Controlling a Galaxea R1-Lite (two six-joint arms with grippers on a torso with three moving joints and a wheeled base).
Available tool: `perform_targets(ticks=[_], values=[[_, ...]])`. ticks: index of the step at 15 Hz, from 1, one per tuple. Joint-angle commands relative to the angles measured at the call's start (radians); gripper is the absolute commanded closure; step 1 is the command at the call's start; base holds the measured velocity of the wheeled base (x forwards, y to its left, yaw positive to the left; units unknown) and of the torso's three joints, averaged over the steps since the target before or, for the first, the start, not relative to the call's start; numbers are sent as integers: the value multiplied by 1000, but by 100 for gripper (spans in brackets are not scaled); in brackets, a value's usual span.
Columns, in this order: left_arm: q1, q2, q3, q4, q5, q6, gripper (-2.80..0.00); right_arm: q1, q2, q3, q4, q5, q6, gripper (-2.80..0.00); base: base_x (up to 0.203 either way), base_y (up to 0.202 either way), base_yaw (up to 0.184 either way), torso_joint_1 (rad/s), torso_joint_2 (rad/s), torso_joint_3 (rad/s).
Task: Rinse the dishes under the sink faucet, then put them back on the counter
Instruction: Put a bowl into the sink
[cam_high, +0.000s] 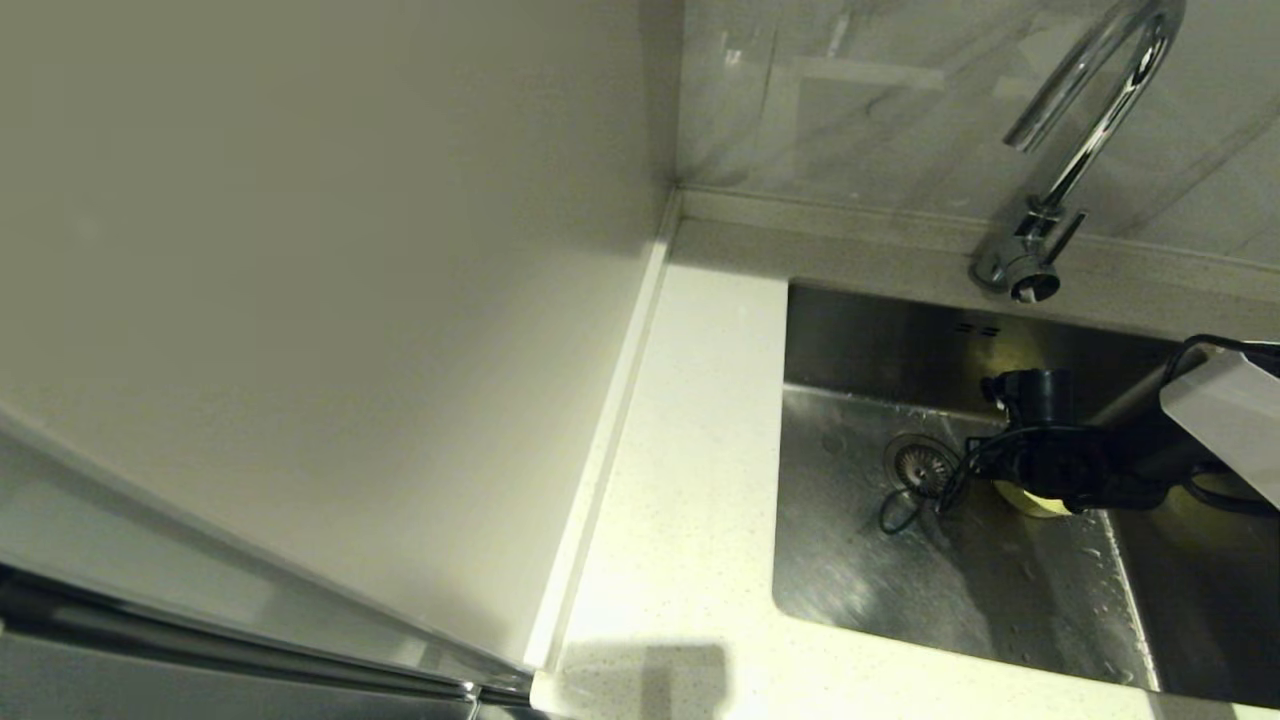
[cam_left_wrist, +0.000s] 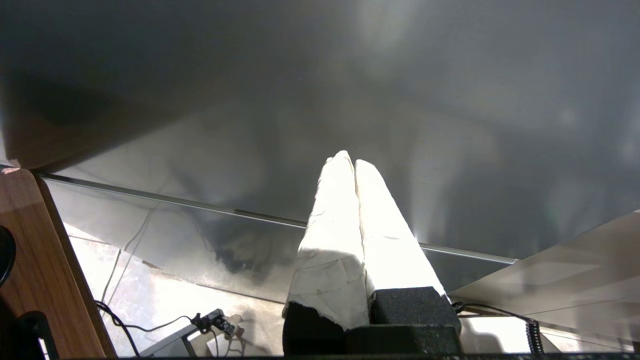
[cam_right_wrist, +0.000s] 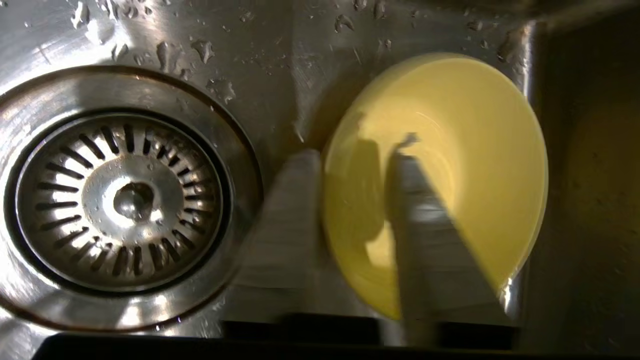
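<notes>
The yellow bowl (cam_right_wrist: 450, 165) lies on the wet floor of the steel sink (cam_high: 950, 600), beside the drain strainer (cam_right_wrist: 120, 200) and close to the sink's right wall. My right gripper (cam_right_wrist: 357, 150) is down in the basin and open. It straddles the bowl's rim, one finger (cam_right_wrist: 290, 215) outside and the other (cam_right_wrist: 430, 230) inside. In the head view only a sliver of the bowl (cam_high: 1030, 502) shows under the black wrist. The chrome faucet (cam_high: 1090, 130) arches above the back edge; no water runs. The pale bluish-white and white bowls are out of view. My left gripper (cam_left_wrist: 354, 161) is shut and empty, parked low, away from the sink.
The white speckled counter (cam_high: 690, 450) runs as a strip left of the sink, bounded by a tall pale side panel (cam_high: 300, 250). A loose black cable (cam_high: 900, 510) from the right wrist hangs over the drain strainer (cam_high: 920, 465). Two overflow slots (cam_high: 975, 328) mark the back wall.
</notes>
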Motion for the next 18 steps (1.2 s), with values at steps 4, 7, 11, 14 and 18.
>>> perform_targets(ticks=[4,7,11,14,18], values=[[0,0,3,0,0,0,0,0,-56,27,-2,-2,22,-280,0,0,0,0,0,0],[0,-1,3,0,0,0,0,6,-300,141,78,12,120,-280,0,0,0,0,0,0],[0,0,3,0,0,0,0,10,-755,296,223,78,203,-280,0,0,0,0,0,0],[0,0,3,0,0,0,0,-130,-1003,366,375,136,90,-280,0,0,0,0,0,0],[0,0,3,0,0,0,0,-477,-1011,325,511,353,-37,-280,0,0,0,0,0,0]])
